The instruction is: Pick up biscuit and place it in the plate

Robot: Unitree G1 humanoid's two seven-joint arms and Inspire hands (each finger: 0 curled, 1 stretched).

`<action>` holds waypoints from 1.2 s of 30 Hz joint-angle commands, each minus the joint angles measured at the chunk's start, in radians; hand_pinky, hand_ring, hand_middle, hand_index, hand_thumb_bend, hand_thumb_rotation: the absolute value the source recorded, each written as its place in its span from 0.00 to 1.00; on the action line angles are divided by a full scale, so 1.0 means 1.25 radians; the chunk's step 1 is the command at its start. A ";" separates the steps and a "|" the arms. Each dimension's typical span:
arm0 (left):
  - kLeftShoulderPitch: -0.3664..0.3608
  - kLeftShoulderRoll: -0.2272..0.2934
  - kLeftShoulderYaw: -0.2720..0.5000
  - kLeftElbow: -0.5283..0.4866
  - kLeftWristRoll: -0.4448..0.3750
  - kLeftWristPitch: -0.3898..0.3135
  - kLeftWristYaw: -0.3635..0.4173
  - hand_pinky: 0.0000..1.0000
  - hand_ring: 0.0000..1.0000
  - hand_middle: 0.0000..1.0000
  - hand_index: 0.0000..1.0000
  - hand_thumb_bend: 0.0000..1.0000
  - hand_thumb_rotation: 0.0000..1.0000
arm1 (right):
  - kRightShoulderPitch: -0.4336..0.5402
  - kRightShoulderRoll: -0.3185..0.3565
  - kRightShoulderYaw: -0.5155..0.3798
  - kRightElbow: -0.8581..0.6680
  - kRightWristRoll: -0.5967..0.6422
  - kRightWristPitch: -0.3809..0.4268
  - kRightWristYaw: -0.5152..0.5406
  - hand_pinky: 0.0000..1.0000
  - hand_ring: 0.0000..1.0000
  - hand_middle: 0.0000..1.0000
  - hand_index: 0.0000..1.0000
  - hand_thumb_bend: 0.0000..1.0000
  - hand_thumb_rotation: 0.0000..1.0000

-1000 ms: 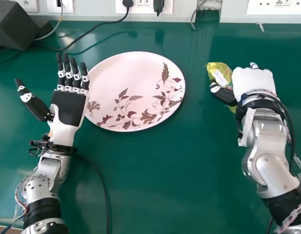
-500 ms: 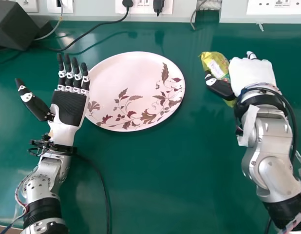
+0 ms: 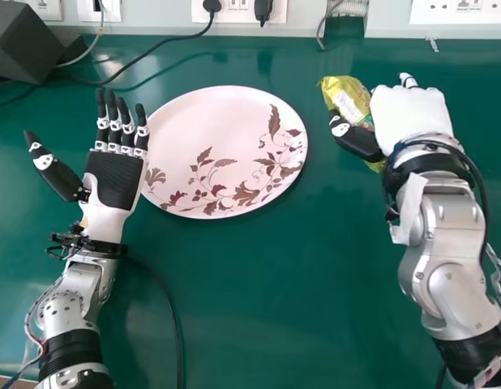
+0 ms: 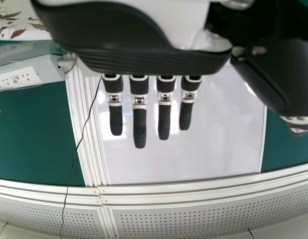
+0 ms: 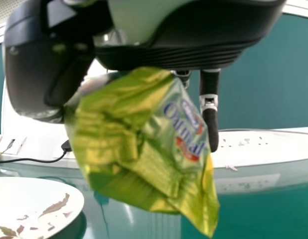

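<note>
The biscuit in its yellow-green wrapper (image 3: 346, 100) is held by my right hand (image 3: 413, 117), to the right of the plate (image 3: 203, 154) in the head view. The right wrist view has the crinkled biscuit packet (image 5: 144, 144) between the thumb and fingers of my right hand (image 5: 184, 57); most of the fingers are hidden behind it. The plate (image 5: 37, 204) lies beyond, apart from the packet. My left hand (image 3: 117, 178) is held above the table, palm toward me, with straight fingers at the plate's left edge; the left wrist view has this hand (image 4: 149, 55) too, fingers extended.
A dark box (image 3: 33, 44) and black cables (image 3: 157, 50) lie at the back left of the green table (image 3: 259, 308). Power sockets (image 3: 457, 11) line the wall behind. Another cable (image 3: 171, 312) runs beside the left forearm.
My right hand has moved left toward the plate and slightly away from me, carrying the packet with it. The left hand and the plate have stayed still.
</note>
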 commanded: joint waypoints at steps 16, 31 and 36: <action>0.040 -0.012 0.001 0.049 0.018 0.006 -0.004 0.68 0.72 0.80 0.86 1.00 0.68 | -0.050 0.041 -0.016 -0.048 -0.048 -0.065 0.045 0.37 0.46 0.49 0.53 0.47 0.00; 0.039 -0.012 0.002 0.059 0.019 0.004 -0.017 0.81 0.75 0.83 0.84 1.00 0.69 | -0.073 0.091 -0.002 -0.046 -0.073 -0.108 0.046 0.37 0.46 0.49 0.53 0.47 0.00; 0.040 -0.008 0.002 0.060 0.018 0.010 -0.023 0.80 0.78 0.83 0.86 1.00 0.68 | -0.076 0.107 0.005 -0.040 -0.063 -0.128 0.033 0.38 0.46 0.49 0.53 0.47 0.00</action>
